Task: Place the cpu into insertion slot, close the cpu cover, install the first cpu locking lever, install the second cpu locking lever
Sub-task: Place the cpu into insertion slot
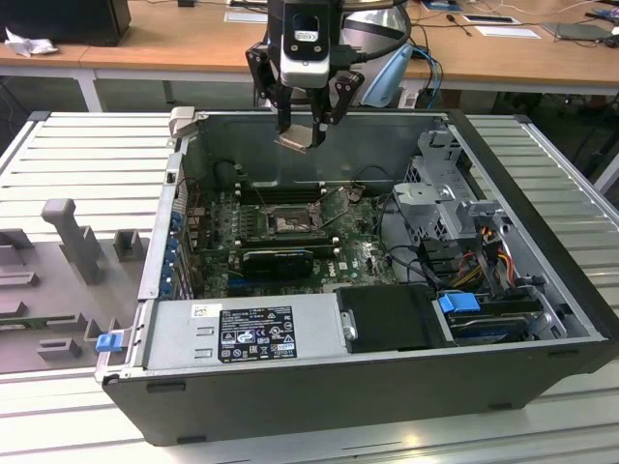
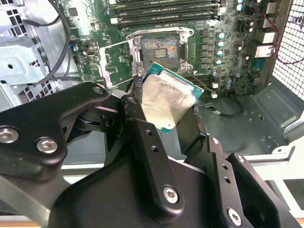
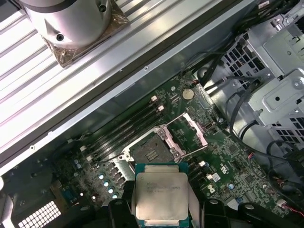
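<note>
While the computer case [image 1: 290,333] lies open on the slatted bench [image 1: 87,155]: green motherboard [image 1: 360,246] on its floor; gripper [image 1: 303,130] above the board, clenched; cpu cover [image 2: 102,64] swung up, open; insertion slot [image 2: 159,47] exposed beside it; cpu [image 2: 166,99] in the gripper's grasp, tilted, in the air, clear of the slot

I've got the chip [image 3: 161,192] clamped in the gripper [image 3: 161,214], above the green board [image 3: 232,156]. The socket [image 3: 151,152] sits bare, its cover [image 3: 189,133] swung open alongside it.
</note>
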Robot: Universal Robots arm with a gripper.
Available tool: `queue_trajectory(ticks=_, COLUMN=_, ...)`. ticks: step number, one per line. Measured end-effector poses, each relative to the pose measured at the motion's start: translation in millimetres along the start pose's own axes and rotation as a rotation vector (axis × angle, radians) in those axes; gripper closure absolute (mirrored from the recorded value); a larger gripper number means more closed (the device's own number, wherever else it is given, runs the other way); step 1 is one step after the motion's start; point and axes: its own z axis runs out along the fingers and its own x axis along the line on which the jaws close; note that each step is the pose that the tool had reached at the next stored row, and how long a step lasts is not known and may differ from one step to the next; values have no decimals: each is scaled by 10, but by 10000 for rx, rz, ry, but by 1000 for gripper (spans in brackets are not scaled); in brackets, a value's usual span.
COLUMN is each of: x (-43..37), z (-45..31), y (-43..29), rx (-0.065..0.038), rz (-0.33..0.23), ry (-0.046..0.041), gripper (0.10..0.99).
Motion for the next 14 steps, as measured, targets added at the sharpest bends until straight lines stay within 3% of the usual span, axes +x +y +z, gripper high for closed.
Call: queue_trajectory(ticks=14, x=0, z=2, y=0, rx=-12, rz=604, ry=-54, gripper=557)
